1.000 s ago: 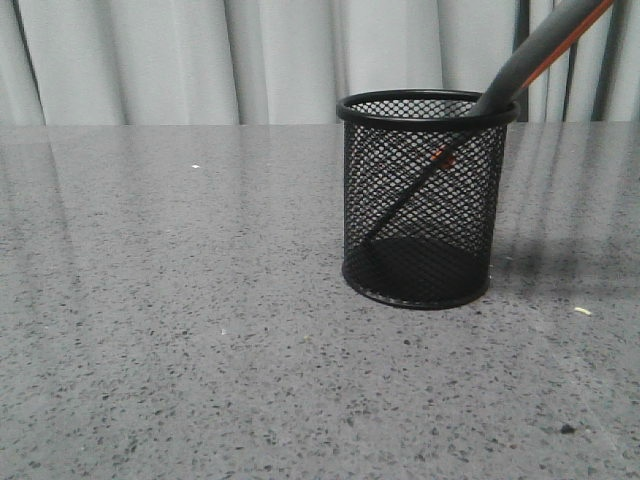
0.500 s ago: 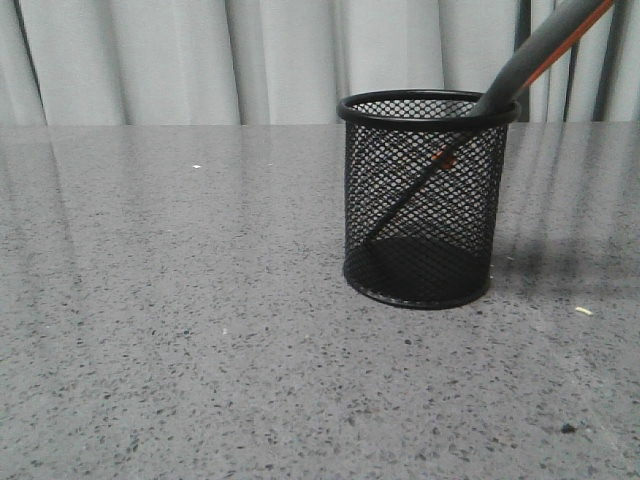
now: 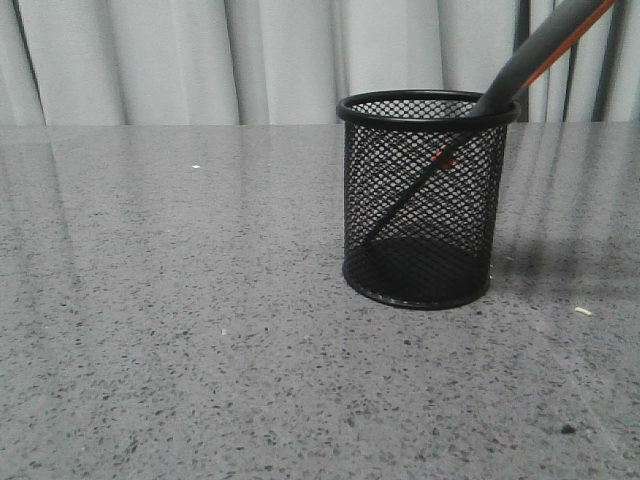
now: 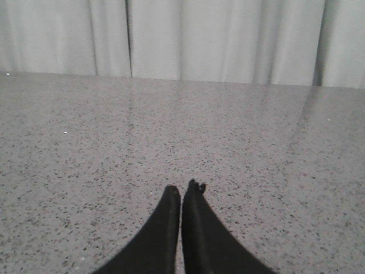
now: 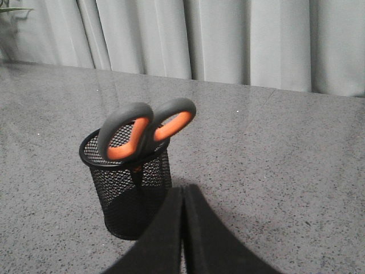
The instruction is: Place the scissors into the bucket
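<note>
The black wire-mesh bucket stands upright on the grey speckled table, right of centre in the front view. The scissors rest inside it, blades down against the mesh, grey handles leaning out over the rim to the right. The right wrist view shows the same bucket with the orange-lined handles of the scissors sticking up. My right gripper is shut and empty, just beside the bucket and apart from the scissors. Over bare table, my left gripper is shut with nothing in it. Neither gripper appears in the front view.
The grey speckled table runs back to a pale curtain. A small pale crumb lies on the table to the right of the bucket. A bit of green plant shows at a far corner in the right wrist view.
</note>
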### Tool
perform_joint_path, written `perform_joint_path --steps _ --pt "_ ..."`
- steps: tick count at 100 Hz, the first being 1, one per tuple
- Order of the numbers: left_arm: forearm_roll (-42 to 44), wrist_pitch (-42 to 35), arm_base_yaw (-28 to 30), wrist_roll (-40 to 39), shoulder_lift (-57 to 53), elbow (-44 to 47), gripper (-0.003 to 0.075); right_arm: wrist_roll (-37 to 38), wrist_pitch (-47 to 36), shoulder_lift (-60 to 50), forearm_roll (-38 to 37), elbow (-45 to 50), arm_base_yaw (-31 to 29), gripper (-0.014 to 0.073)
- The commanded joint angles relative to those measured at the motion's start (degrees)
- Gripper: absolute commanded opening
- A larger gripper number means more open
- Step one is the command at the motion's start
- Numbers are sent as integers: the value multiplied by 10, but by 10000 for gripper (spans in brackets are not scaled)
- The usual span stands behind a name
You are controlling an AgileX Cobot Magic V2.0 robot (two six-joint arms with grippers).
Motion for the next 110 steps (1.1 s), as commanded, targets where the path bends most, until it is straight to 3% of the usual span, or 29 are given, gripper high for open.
perform_joint_path --steps 1,82,93,110 --pt "1 -41 -6 -7 -16 23 -20 -2 -44 5 -4 -14 -2 -63" --pt "1 -41 -6 -7 -16 23 -20 -2 -44 5 -5 -14 -2 -63" --pt "1 -41 -6 -7 -16 23 -20 -2 -47 5 -44 -11 -2 -66" --pt "1 -41 -6 -7 -16 23 -20 -2 -109 3 -81 31 -65 -66"
